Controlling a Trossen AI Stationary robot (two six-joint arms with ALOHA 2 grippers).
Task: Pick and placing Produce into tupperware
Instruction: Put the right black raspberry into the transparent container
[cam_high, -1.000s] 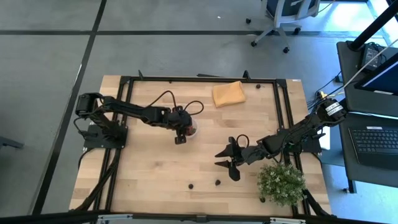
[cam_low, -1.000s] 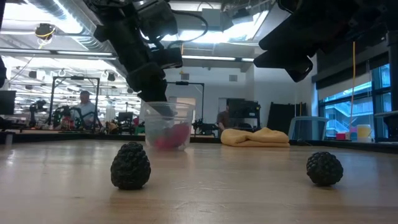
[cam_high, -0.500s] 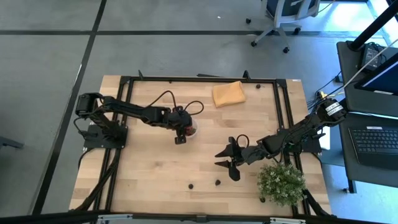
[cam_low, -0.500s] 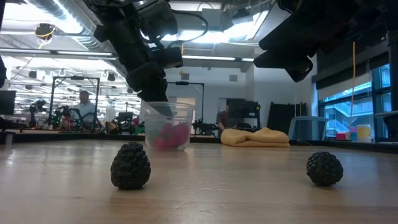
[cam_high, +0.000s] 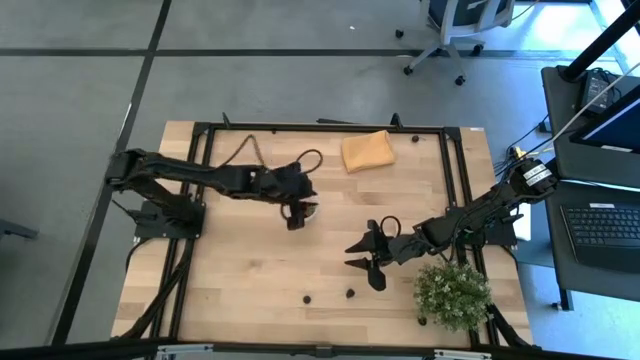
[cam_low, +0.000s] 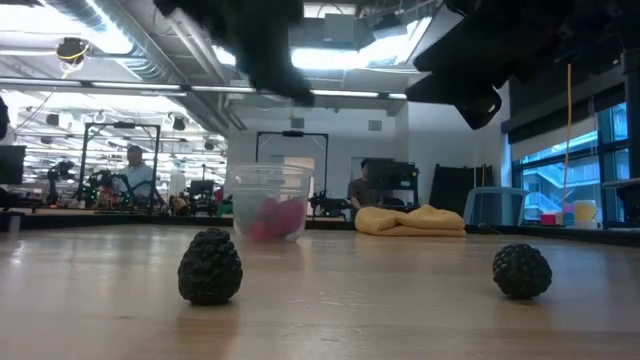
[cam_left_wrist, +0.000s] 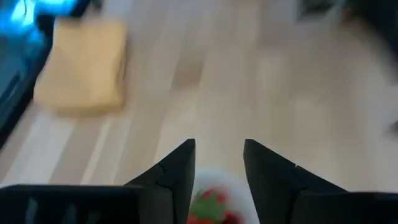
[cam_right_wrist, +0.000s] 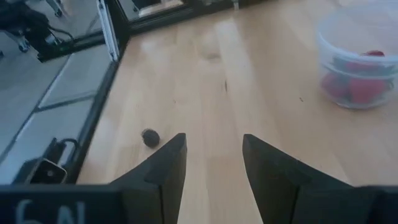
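Note:
The tupperware (cam_low: 270, 203) is a small clear round tub standing on the table near its middle, with red produce (cam_low: 277, 217) inside. It also shows in the high view (cam_high: 311, 211) and the right wrist view (cam_right_wrist: 357, 59). Two dark berries (cam_low: 211, 266) (cam_low: 522, 271) lie near the table's near edge (cam_high: 307, 298) (cam_high: 349, 293). My left gripper (cam_left_wrist: 219, 146) is open and hovers just above the tub (cam_left_wrist: 214, 202), clear of its rim (cam_high: 298, 218). My right gripper (cam_right_wrist: 212, 140) is open and hangs in the air right of the table's middle (cam_high: 350, 256).
A folded orange-yellow cloth (cam_high: 367, 150) lies near the far edge. A bushy green plant (cam_high: 452, 293) stands at the near right corner, beside my right arm. Bare wood lies between the tub and the two berries. People and benches show in the room beyond.
My left gripper, which stood low at the tub's rim, has risen well above it and shifted slightly toward the table's right. The tub and the fruit in it have stayed in place.

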